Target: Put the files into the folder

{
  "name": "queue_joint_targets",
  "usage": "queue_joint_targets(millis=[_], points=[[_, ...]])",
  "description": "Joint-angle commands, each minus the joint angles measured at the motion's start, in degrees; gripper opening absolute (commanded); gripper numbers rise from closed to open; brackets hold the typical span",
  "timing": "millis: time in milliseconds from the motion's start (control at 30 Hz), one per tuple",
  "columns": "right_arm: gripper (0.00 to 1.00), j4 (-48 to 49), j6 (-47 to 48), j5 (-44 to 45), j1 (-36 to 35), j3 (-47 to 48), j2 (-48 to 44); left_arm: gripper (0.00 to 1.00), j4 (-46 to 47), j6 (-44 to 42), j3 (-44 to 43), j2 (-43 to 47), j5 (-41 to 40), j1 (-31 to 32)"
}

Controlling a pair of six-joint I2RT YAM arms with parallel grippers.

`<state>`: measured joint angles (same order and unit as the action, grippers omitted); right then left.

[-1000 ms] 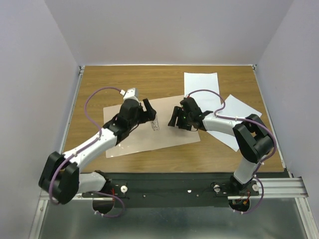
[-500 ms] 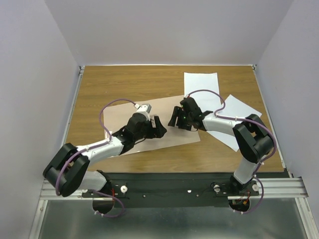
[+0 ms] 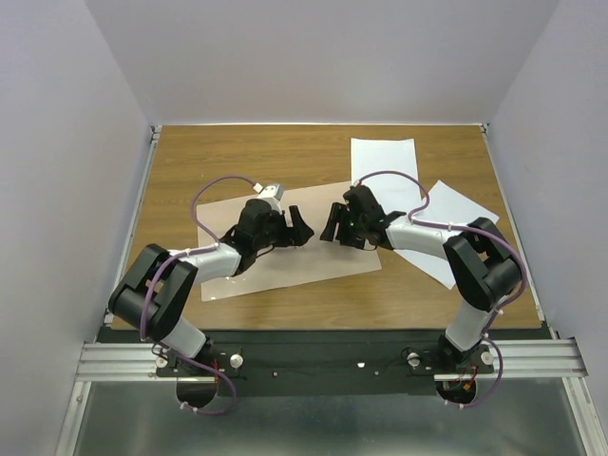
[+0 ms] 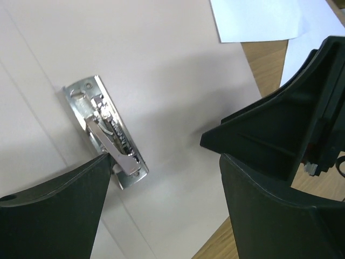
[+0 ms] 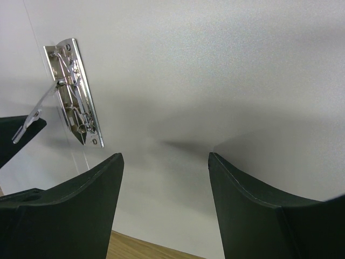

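The pinkish-tan folder (image 3: 323, 261) lies open and flat on the table's middle. Its metal clip (image 4: 105, 132) sits on the inner face, with its lever raised in the right wrist view (image 5: 75, 91). My left gripper (image 3: 296, 228) is open low over the folder (image 4: 178, 81); one fingertip (image 4: 102, 167) is at the clip's near end. My right gripper (image 3: 332, 226) is open and empty over the folder's right half (image 5: 215, 65), facing the left gripper. Two white sheets lie by the folder: one at the back (image 3: 383, 161), one at the right (image 3: 458, 211), partly under the right arm.
The right gripper's black body (image 4: 291, 135) fills the right of the left wrist view, close to the left gripper. A corner of a white sheet (image 4: 259, 19) shows over the folder's edge. Walls enclose the wooden table (image 3: 218, 161) on three sides.
My left arm has folded in lower and slightly to the right, its gripper dipping toward the near edge and then coming back over the clip. The right arm has not moved.
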<state>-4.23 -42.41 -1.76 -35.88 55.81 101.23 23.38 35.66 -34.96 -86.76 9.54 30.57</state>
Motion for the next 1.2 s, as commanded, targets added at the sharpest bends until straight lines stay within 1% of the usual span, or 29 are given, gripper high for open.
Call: queue_joint_targets(millis=[0, 67, 200, 400, 600, 933, 1167], points=[[0.73, -6.9, 0.8, 0.7, -0.2, -2.9, 4.8, 0.9, 4.9, -2.6, -2.5, -2.9, 6.8, -1.2], [0.73, -7.0, 0.8, 0.7, -0.2, -2.9, 4.4, 0.9, 5.0, -2.7, -2.6, -4.0, 8.3, -1.8], [0.73, -6.9, 0.9, 0.8, -0.2, -3.1, 3.7, 0.9, 6.4, -1.6, -1.6, -4.7, 8.7, -2.2], [0.73, -6.9, 0.8, 0.5, -0.2, -3.3, 3.7, 0.9, 7.6, -0.5, -3.1, -6.2, 8.4, -2.3], [0.73, -7.0, 0.8, 0.2, -0.2, -3.3, 3.7, 0.9, 7.6, -0.2, -5.8, -8.2, 8.3, -3.8], [0.73, -7.0, 1.1, -0.3, -0.2, -2.4, 4.9, 0.9, 7.6, -1.5, -13.7, -16.0, 10.7, -7.8], [0.73, -7.0, 1.9, -0.3, -0.2, -2.0, 4.9, 0.9, 7.3, -1.6, -17.0, -19.8, 12.4, -10.8]])
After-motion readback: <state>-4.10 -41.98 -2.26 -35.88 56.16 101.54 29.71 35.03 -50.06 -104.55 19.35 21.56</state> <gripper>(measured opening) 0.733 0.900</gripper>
